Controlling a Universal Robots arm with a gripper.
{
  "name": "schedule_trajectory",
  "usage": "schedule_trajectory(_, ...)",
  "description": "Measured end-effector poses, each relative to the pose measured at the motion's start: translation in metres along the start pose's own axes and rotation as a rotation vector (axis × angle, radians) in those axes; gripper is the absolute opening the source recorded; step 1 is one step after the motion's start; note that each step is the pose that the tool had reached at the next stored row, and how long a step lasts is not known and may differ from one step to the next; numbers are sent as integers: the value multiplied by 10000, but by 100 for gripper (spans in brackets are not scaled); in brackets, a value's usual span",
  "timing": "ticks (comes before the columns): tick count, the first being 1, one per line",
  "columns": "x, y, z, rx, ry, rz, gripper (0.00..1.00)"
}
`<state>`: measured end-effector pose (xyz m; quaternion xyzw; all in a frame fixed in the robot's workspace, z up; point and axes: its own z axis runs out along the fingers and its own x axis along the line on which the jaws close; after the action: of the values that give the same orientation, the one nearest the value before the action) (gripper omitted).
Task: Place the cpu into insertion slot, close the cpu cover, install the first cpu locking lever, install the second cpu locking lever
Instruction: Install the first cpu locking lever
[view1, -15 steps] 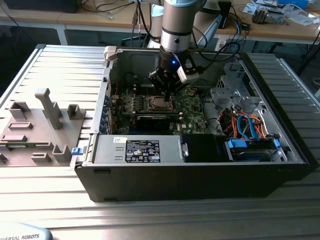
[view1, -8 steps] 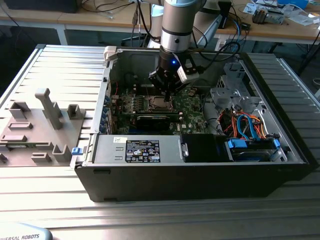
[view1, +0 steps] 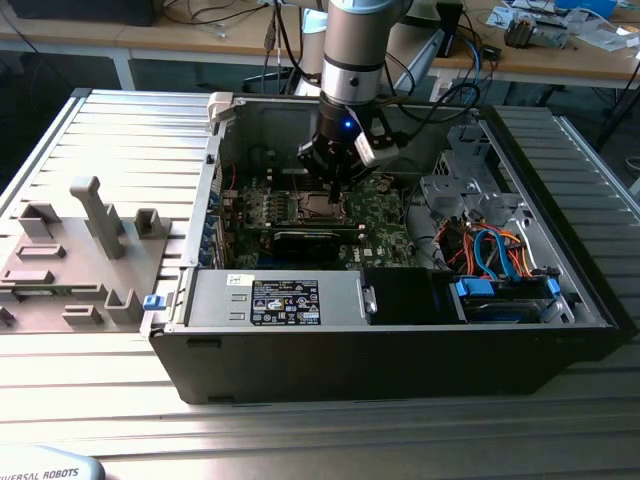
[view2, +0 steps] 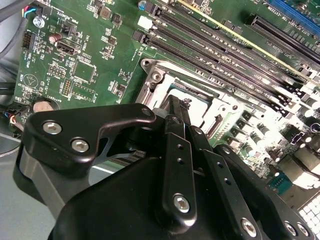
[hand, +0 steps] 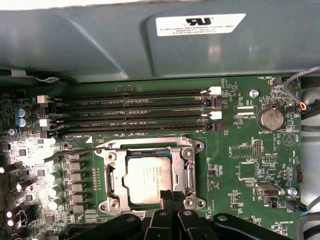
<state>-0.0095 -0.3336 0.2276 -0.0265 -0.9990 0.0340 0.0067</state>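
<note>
One grey jig tray (view1: 70, 260), at the exterior view's left, on the ridged metal surface (view1: 320, 430).
One open computer case (view1: 400, 350) just beside the tray, with a green motherboard (view1: 385, 225) inside.
One arm (view1: 358, 50) reaching down into the case, its gripper (view1: 335, 190) over the middle of the motherboard.
Several blue and orange cables (view1: 490, 245) at the exterior view's right end of the case.

Seen in the first wrist view:
- One thin wire lever (hand: 75, 152), running off a corner of the cover (hand: 116, 175).
- Cover lying flat over the slot (hand: 149, 153).
- One cpu (hand: 148, 179) seated in the slot, framed by the cover's cut-out.
- Four memory slots (hand: 135, 110) alongside the cover.
- One coin battery (hand: 273, 119), well apart from the cover.
- Fingers (hand: 164, 200) drawn close together, with nothing seen between them. Their tips are at the cover's edge just beside the cpu; whether they touch it is unclear.
</note>
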Motion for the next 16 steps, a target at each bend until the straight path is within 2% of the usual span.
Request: schedule_trajectory(16, 0, 0, 0, 3, -14, -203, 11)
